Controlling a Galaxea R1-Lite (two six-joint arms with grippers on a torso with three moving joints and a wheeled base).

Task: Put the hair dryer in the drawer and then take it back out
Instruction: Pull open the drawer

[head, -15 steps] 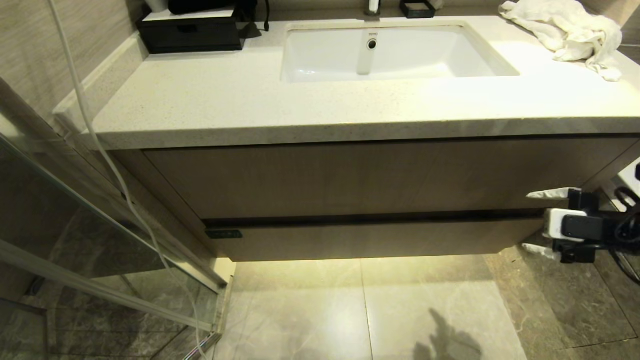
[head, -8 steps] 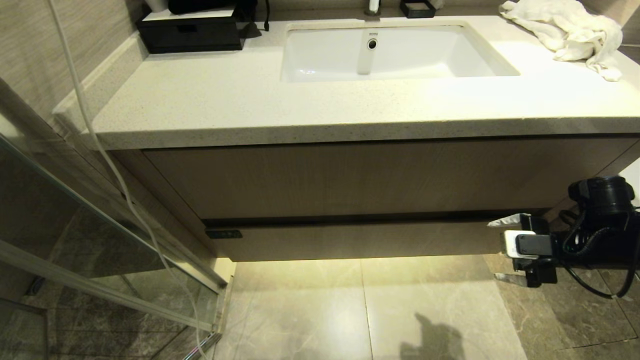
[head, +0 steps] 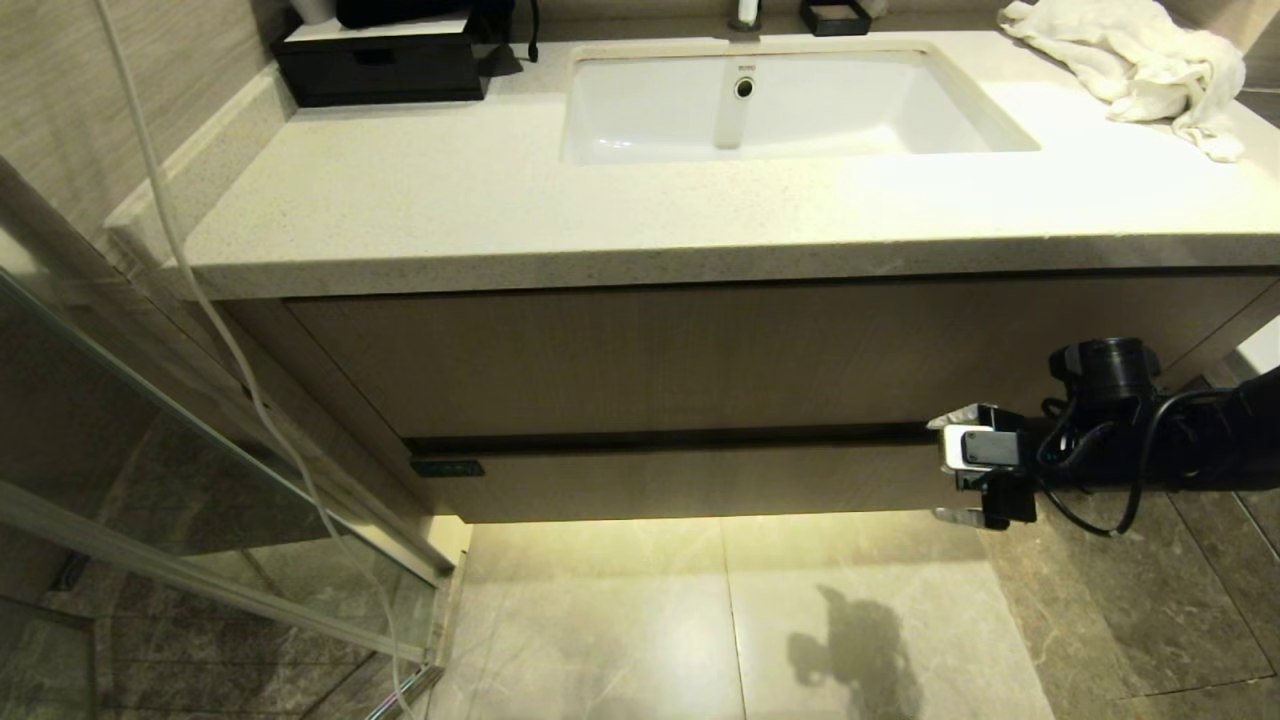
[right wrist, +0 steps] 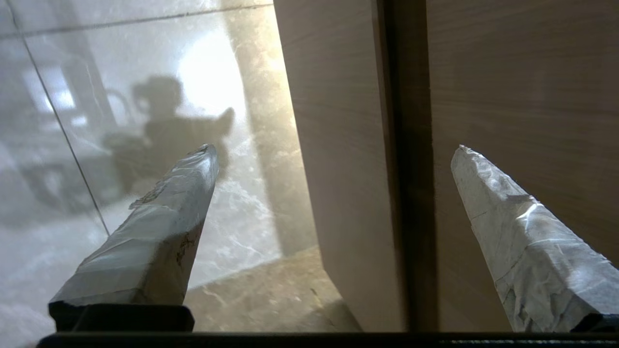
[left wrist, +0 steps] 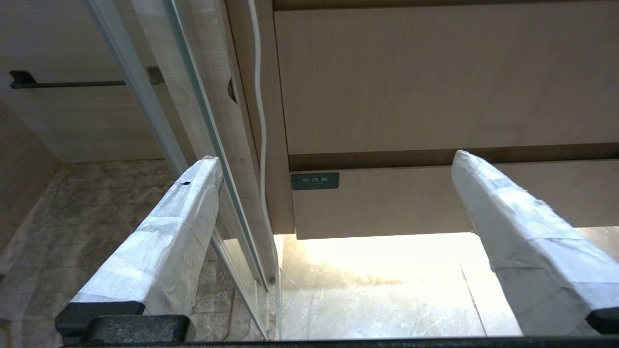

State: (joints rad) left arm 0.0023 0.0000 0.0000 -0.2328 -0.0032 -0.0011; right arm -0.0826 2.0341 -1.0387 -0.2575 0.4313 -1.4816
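A small dark label (left wrist: 315, 181) (writing illegible) marks the drawer (head: 700, 480); right gripper (head: 950, 468) spread, empty.

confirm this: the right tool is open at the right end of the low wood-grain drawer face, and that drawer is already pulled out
Not quite. The low light-brown wood-grain drawer is shut, its face flush under the taller panel, as the head view shows. The rest holds: the right tool is open at the drawer's right end.

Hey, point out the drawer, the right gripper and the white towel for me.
drawer (head: 700, 482): head view, middle of its closed low wood-grain face.
right gripper (head: 950, 468): head view, midway between its open fingertips, at the drawer's right end.
white towel (head: 1130, 55): head view, middle of the crumpled cloth on the countertop.
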